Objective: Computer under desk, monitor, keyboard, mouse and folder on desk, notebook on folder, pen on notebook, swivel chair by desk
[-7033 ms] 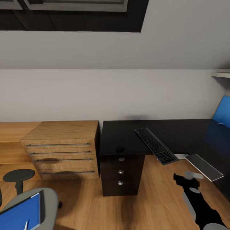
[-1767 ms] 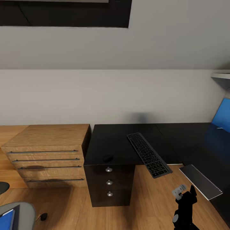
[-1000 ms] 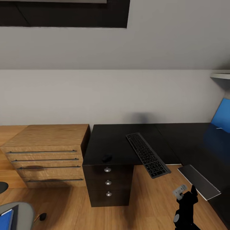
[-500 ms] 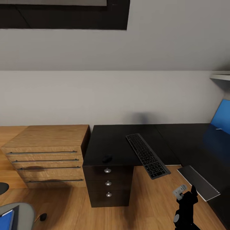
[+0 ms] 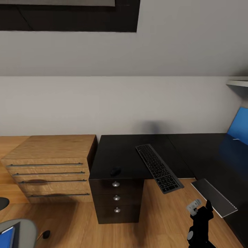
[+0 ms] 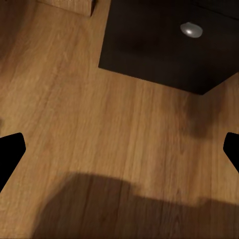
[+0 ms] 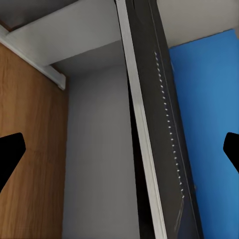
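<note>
No writing or brand mark can be read on any surface. In the right wrist view we see the right gripper [image 7: 119, 149] with its black fingertips at opposite edges of the picture, spread wide with nothing between them; beyond them stand a white-edged dark panel and a bright blue surface. In the head view the right arm [image 5: 199, 224] rises at the lower right, below the tabletop's near edge. The left gripper [image 6: 119, 152] is likewise spread wide with nothing held, over the wood floor [image 6: 89, 124] near the black drawer unit [image 6: 164, 45]. Farther out, on the desk [image 5: 117, 151], the keyboard [image 5: 159, 167] lies diagonally, its near end overhanging the tabletop edge. The mouse [image 5: 115, 170] sits near the front edge, above the drawer knobs, well left of the right arm. A wooden dresser [image 5: 51, 165] adjoins the desk. The swivel chair [image 5: 19, 234], bearing the blue folder [image 5: 6, 237], shows at the lower left corner.
</note>
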Controlling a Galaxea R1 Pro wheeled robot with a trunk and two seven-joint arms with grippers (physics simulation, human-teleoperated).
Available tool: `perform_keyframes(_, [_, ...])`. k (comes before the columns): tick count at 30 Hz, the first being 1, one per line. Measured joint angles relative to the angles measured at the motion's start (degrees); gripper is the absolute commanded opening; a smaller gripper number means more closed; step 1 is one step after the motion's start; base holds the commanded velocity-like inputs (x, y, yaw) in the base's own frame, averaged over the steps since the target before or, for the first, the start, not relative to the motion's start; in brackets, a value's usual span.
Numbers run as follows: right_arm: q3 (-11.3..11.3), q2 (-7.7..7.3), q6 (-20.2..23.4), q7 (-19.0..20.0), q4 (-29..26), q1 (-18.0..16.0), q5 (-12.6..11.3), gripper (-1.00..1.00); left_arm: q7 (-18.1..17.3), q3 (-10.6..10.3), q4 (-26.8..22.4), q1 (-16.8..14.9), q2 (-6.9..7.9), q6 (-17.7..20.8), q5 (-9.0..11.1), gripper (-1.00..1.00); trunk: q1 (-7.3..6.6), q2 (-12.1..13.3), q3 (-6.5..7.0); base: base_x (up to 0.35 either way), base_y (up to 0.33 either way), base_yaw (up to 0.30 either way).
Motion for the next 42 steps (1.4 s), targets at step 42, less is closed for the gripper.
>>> perform_keyframes(42, [-0.03, 0.02, 0.00, 0.08, 1.50, 0.00, -0.03, 1.00, 0.01, 0.00, 0.00, -0.01, 0.09, -0.26, 0.00, 1.00, 0.00, 0.00, 0.00, 0.030, -0.052, 0.000])
